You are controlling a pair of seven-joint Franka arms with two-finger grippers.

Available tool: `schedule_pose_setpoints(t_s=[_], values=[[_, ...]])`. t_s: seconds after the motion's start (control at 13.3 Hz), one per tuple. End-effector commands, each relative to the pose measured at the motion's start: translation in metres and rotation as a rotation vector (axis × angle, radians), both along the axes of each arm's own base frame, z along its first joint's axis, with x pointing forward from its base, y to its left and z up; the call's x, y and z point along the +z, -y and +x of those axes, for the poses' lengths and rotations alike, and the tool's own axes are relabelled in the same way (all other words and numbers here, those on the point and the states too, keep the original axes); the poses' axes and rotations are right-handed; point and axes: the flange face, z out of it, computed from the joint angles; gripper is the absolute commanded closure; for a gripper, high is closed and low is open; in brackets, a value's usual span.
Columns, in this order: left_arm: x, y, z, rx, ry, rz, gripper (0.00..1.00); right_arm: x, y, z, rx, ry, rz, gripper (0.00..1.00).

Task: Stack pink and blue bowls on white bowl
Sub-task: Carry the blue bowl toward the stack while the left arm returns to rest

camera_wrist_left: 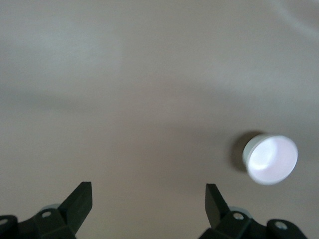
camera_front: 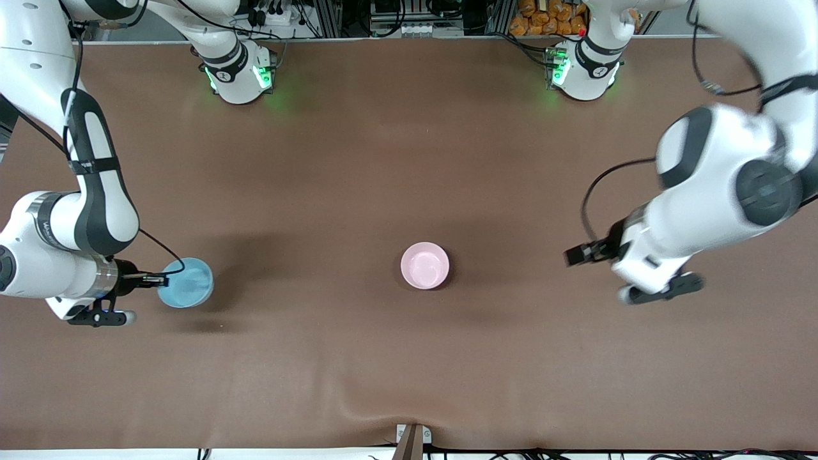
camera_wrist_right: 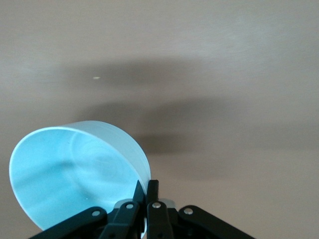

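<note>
Front view: brown table, mostly bare cloth. Pink bowl upright near the middle, somewhat nearer the camera-side edge than the base-side edge, wide bare cloth all round it. No separate white bowl told apart here; can't tell whether the pink one sits in another. Blue bowl at the right arm's end of the table, tilted, rim pinched by the right gripper; shadow on the cloth beside and below it, so looks lifted off the surface. Well apart from the pink bowl, bare cloth between them. Left gripper up over the left arm's end of the table, holding nothing, nothing under it, well apart from the pink bowl.

Left wrist view: left gripper jaws spread wide, only bare cloth between them. One small pale bowl upright on the cloth off to one side, apart from the fingers, washed out so colour unclear.

Right wrist view: right gripper fingers clamped tight on the wall of the blue bowl, one finger inside the rim, one outside. Bowl tipped, opening facing mostly up. Dark shadows on bare cloth past it.
</note>
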Motion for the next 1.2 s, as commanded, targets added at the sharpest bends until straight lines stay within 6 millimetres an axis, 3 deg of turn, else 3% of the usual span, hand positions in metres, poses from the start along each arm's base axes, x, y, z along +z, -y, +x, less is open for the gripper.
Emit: schedule_pose_setpoints(t_s=[0.0, 0.08, 0.3, 0.45, 0.68, 0.83, 0.9, 0.98, 1.13], values=[[0.071, -0.018, -0.044, -0.070, 0.037, 0.119, 0.00, 0.013, -0.054, 0.000, -0.089, -0.019, 0.021, 1.00], [0.099, -0.022, -0.060, -0.099, 0.074, 0.142, 0.00, 0.023, -0.081, -0.002, -0.119, -0.017, 0.011, 1.00], [0.138, -0.026, -0.098, -0.116, 0.098, 0.155, 0.00, 0.041, -0.151, -0.012, -0.211, -0.043, -0.015, 1.00], [0.148, -0.044, -0.104, -0.083, 0.106, 0.137, 0.00, 0.057, -0.191, -0.022, -0.302, -0.080, -0.007, 1.00], [0.140, -0.080, -0.119, -0.111, 0.109, 0.109, 0.00, 0.085, -0.250, -0.040, -0.388, -0.101, -0.005, 1.00], [0.139, -0.104, -0.111, -0.159, 0.124, 0.076, 0.00, 0.106, -0.312, -0.052, -0.456, -0.078, -0.013, 1.00], [0.141, -0.107, -0.111, -0.158, 0.129, 0.077, 0.00, 0.110, -0.346, -0.062, -0.491, -0.074, -0.026, 1.00], [0.146, -0.109, -0.115, -0.164, 0.132, 0.086, 0.00, 0.108, -0.369, -0.067, -0.523, -0.068, -0.030, 1.00], [0.149, -0.122, -0.114, -0.206, 0.138, 0.083, 0.00, 0.105, -0.398, -0.076, -0.582, -0.060, -0.016, 1.00]])
